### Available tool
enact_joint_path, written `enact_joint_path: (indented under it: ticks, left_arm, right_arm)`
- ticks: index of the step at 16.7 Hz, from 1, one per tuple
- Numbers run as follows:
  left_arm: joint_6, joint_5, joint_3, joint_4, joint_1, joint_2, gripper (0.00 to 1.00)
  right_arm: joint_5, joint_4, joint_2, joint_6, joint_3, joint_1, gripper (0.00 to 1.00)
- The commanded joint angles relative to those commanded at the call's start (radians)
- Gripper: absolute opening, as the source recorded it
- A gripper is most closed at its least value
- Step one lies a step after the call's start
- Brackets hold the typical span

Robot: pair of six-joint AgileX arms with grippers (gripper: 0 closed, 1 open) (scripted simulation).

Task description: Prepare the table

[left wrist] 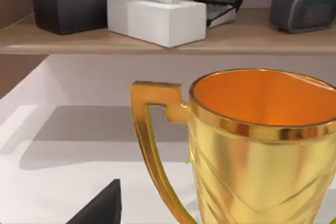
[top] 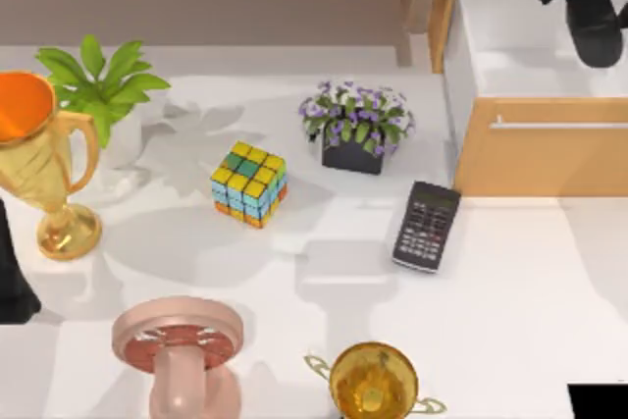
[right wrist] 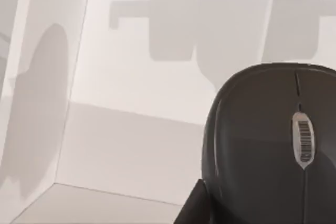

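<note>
The white table (top: pixel 510 311) carries several items. My right gripper (top: pixel 592 19) hangs over the open drawer (top: pixel 510 46) at the back right, shut on a black computer mouse (right wrist: pixel 268 150); one dark finger (right wrist: pixel 191 206) shows beside the mouse above the drawer's white floor. My left arm (top: pixel 12 277) is at the table's left edge, close in front of a gold trophy (top: pixel 44 159) with an orange inside. That trophy (left wrist: pixel 262 145) looms in the left wrist view, with one black fingertip (left wrist: pixel 102 208) low beside it.
On the table stand a green plant (top: pixel 103 80), a colour cube (top: pixel 248 183), a purple flower pot (top: pixel 355 125), a calculator (top: pixel 427 226), a pink dumbbell (top: pixel 179 350) and a second trophy (top: pixel 373 380). A shelf (left wrist: pixel 157 38) holds tissue boxes (left wrist: pixel 157 19).
</note>
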Motion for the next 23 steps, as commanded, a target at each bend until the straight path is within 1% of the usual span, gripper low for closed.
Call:
enact_joint_path:
  ticks: [5, 13, 19, 23]
  left_arm:
    - [0.0, 0.0, 0.0, 0.0, 0.0, 0.0, 1.0]
    - [0.0, 0.0, 0.0, 0.0, 0.0, 0.0, 1.0]
    - [0.0, 0.0, 0.0, 0.0, 0.0, 0.0, 1.0]
    - [0.0, 0.0, 0.0, 0.0, 0.0, 0.0, 1.0]
  right_arm:
    - [0.012, 0.039, -0.266, 0.074, -0.257, 0.034, 0.0]
    - [0.022, 0.081, -0.644, 0.215, -0.787, 0.122, 0.0]
    - [0.023, 0.104, -0.862, 0.313, -1.154, 0.189, 0.0]
    - [0.022, 0.115, -0.957, 0.36, -1.326, 0.221, 0.0]
